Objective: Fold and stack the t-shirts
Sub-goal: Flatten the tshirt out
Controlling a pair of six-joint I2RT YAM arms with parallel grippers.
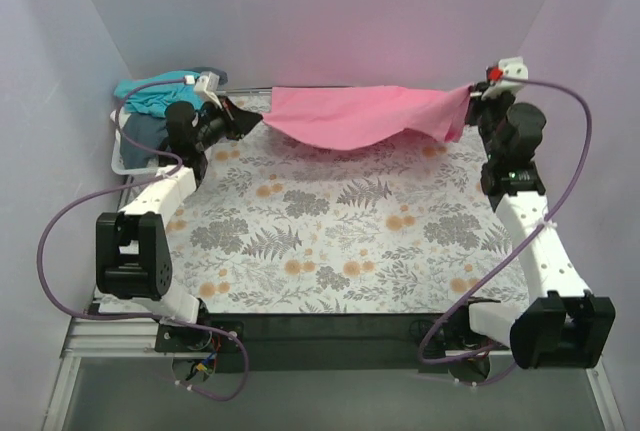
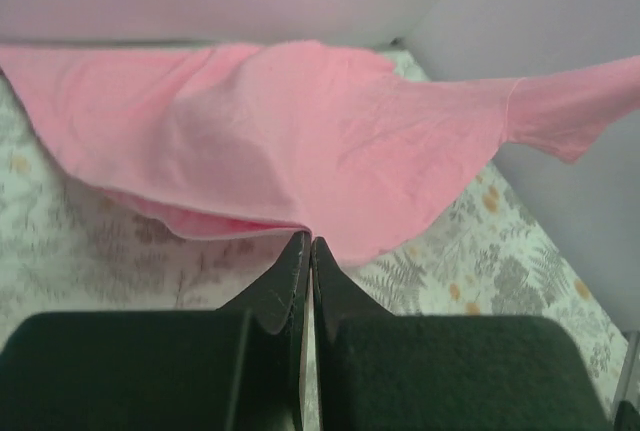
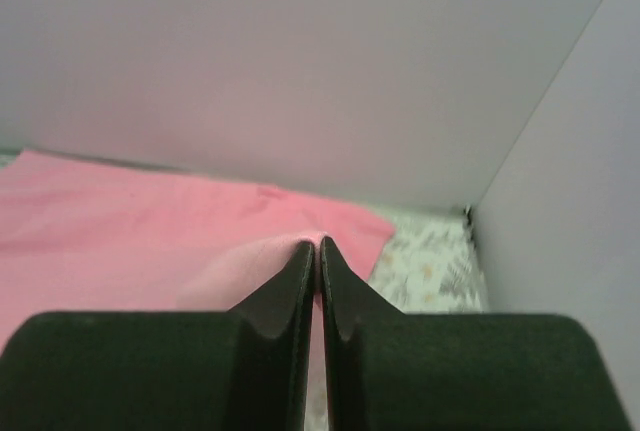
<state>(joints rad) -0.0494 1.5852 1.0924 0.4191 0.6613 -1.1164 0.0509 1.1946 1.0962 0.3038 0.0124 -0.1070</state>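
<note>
The pink t-shirt [image 1: 360, 116] hangs stretched across the back of the table, sagging in the middle just above the floral cover. My left gripper [image 1: 258, 118] is shut on its left edge; in the left wrist view the jaws [image 2: 308, 241] pinch the hem of the pink cloth [image 2: 300, 131]. My right gripper [image 1: 472, 94] is shut on the right end, and its wrist view shows pink fabric [image 3: 120, 231] pinched between the tips [image 3: 318, 243]. The teal t-shirt [image 1: 150, 94] and the dark slate t-shirt [image 1: 140, 131] lie bunched in the basket at the back left.
A white plastic basket [image 1: 122, 163] stands at the back left corner, beside the left arm. The floral table cover [image 1: 330, 231] spans the work area. Lilac walls close in the back and both sides. Purple cables loop from both arms.
</note>
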